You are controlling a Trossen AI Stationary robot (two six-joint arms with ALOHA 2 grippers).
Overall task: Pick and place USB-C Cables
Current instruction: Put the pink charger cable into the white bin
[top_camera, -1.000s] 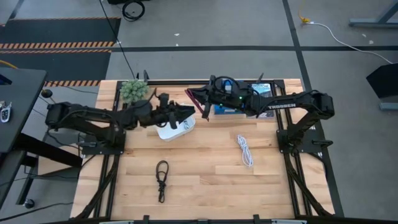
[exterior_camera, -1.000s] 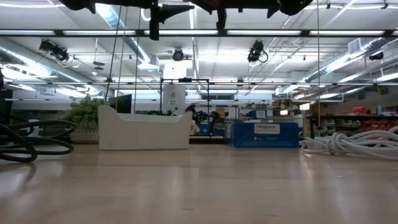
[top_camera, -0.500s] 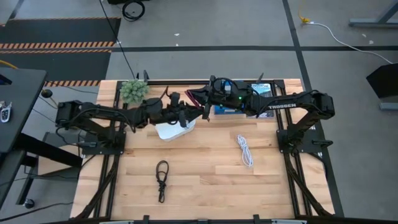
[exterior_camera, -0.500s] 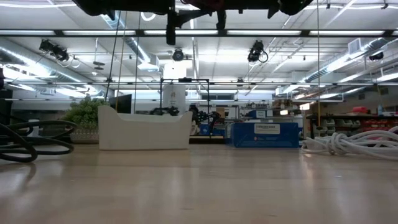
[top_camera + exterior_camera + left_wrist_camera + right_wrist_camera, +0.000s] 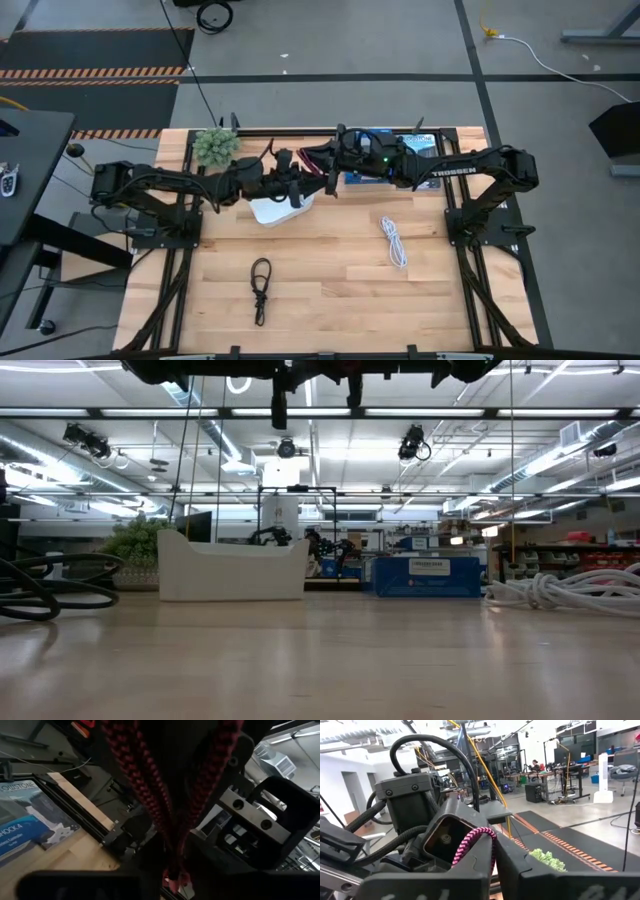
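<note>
The dark red cable (image 5: 313, 160) hangs in the air above the far middle of the table, held by my right gripper (image 5: 322, 172), which is shut on it. In the right wrist view its braided loop (image 5: 476, 840) stands between my fingers. My left gripper (image 5: 303, 186) comes in from the left and faces the right gripper. In the left wrist view the red strands (image 5: 145, 780) run down right in front of it. The black cable (image 5: 260, 290) and the white cable (image 5: 393, 241) lie flat on the table. The grey-blue cable is hidden. My right gripper pinches the dark red cable at a looped bend (image 5: 487, 836) between its two fingers, which come roughly level from the table's right. The cable is lifted clear of the table, and its strands (image 5: 210, 775) reach toward the left gripper.
A white tray (image 5: 281, 209) stands under the two grippers. Blue-and-black boxes (image 5: 385, 172) lie under the right arm at the far edge. A small green plant (image 5: 215, 146) stands far left. The near half of the table holds only the two loose cables.
My left gripper has moved toward the table's right, over the white tray, up to the right gripper and the dark red cable. Most of that travel came first and it has slowed since. The right gripper has stayed about where it was with the cable.
</note>
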